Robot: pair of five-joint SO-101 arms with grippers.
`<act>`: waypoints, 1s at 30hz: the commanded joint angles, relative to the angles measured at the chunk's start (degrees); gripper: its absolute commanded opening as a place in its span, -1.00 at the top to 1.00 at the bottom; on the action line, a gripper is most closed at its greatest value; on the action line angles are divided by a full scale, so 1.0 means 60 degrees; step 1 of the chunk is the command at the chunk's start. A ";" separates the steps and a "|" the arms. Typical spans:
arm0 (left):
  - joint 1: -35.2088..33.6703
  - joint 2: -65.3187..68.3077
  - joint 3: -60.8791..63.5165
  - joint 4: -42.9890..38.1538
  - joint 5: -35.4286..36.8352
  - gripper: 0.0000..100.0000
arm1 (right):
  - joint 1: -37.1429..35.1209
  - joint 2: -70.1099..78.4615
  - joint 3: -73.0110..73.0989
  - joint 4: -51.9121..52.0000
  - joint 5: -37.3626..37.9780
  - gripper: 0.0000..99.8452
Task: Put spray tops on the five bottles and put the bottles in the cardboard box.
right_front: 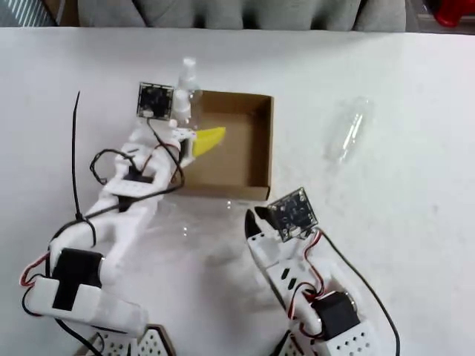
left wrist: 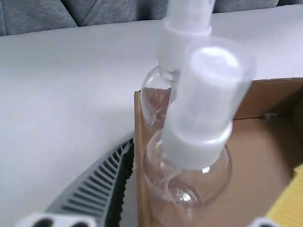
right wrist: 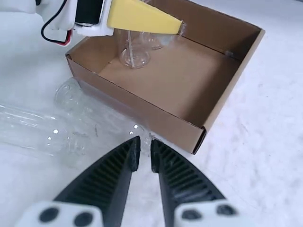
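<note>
Left gripper point(right_front: 197, 127): spread wide at the far-left corner of the cardboard box point(right_front: 237, 163); one capped bottle is flanked by its yellow finger point(right wrist: 142, 19) and grey finger point(left wrist: 99, 189); contact cannot be told.
Right gripper point(right wrist: 144, 150): fingers almost pressed together, nothing held; poised over the table point(right_front: 401, 222), just near of the box.
Bottles: five are counted.
Upright, with spray tops: two at that corner, front bottle point(left wrist: 199, 118) and back bottle point(left wrist: 182, 28).
Lying: long bottle point(right wrist: 38, 135) and wall-side bottle point(right wrist: 71, 94) by the near wall; right-hand bottle point(right_front: 347, 130) well apart.
Left arm: stretched from near left.
Right arm: folded, near right.
</note>
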 commanded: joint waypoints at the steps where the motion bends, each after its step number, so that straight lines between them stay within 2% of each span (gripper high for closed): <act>1: -0.0212 -0.0784 0.0103 -0.0117 0.0366 0.08 | 0.0022 -0.0066 -0.0337 -0.0037 0.0132 0.96; 9: -0.0139 -0.2601 0.1011 0.0791 0.0322 0.08 | 0.0022 -0.0066 -0.0337 -0.0037 0.0132 0.96; 19: -0.0125 -0.4388 0.1890 0.2872 0.0293 0.08 | 0.0154 -0.0022 -0.0322 -0.0037 0.0132 0.96; 30: -0.0227 -0.7846 0.1963 0.7355 0.0293 0.09 | 0.0432 -0.0022 -0.0322 -0.0037 0.0132 0.96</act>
